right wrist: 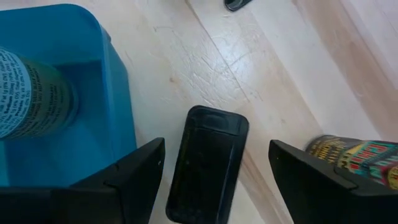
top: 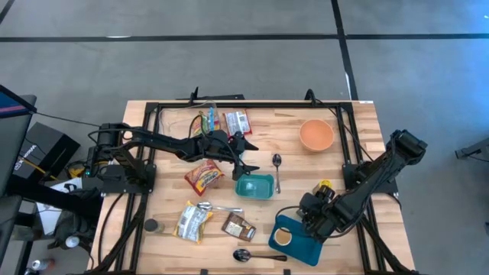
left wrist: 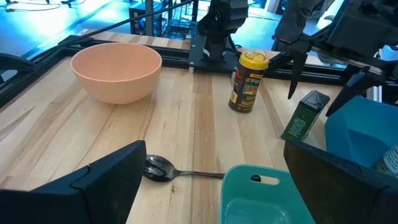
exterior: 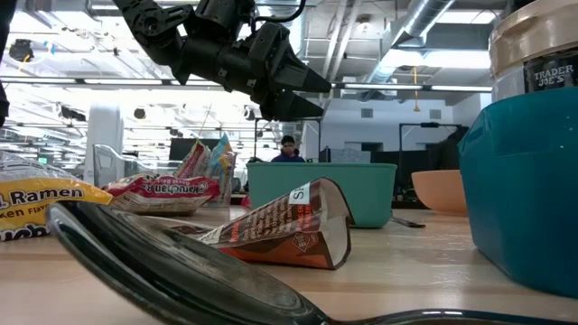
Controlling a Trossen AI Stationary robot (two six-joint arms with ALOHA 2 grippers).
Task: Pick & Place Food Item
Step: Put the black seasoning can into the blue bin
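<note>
My right gripper (right wrist: 214,171) stands part open and empty over the small dark box (right wrist: 207,163), lying flat just beside the blue bin (right wrist: 93,93); I judge it light, rigid and slightly slick, best pinched across its narrow sides at mid-length.

Left end effector (top: 246,169) spread wide mid-table (arm outstretched), right end effector (top: 312,219) open, low, near the front.

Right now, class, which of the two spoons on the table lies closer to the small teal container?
The spoon lying just right of the teal container, pointing toward the table's far edge. The other spoon lies across the near edge, well below the container.
</note>
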